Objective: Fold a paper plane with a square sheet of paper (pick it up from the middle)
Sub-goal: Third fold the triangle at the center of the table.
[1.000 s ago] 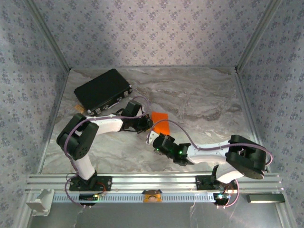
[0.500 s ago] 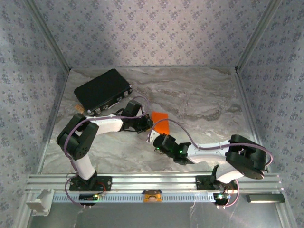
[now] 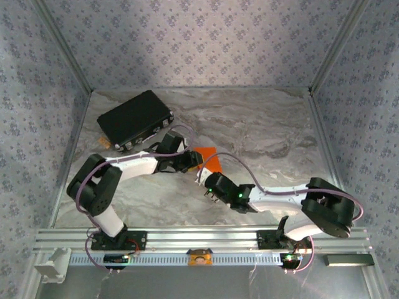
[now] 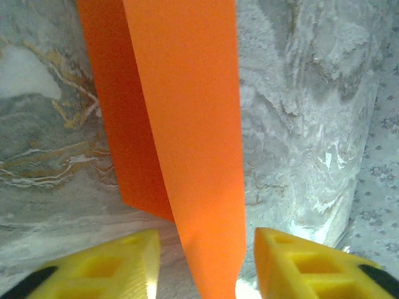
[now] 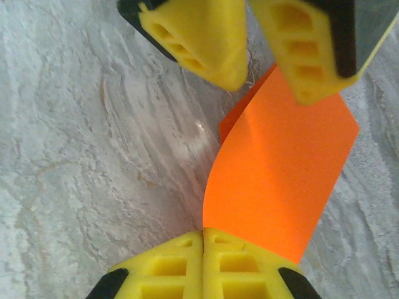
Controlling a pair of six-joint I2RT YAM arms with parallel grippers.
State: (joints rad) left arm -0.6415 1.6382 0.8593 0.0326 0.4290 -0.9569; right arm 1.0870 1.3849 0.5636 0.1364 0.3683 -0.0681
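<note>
marble table, flowery wallpaper all round; right claw clamps the orange paper, left claw gapes either side of it.

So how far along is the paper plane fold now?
Early. Done: the thin orange paper sheet shows at least one fold, a darker layer under the top flap. In hand: the right gripper is shut on one edge; the left gripper straddles it, open. Left: no pointed dart shape yet.

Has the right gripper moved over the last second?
Yes, slightly: the right gripper has edged away from the front rail, toward the far side of the table.
</note>
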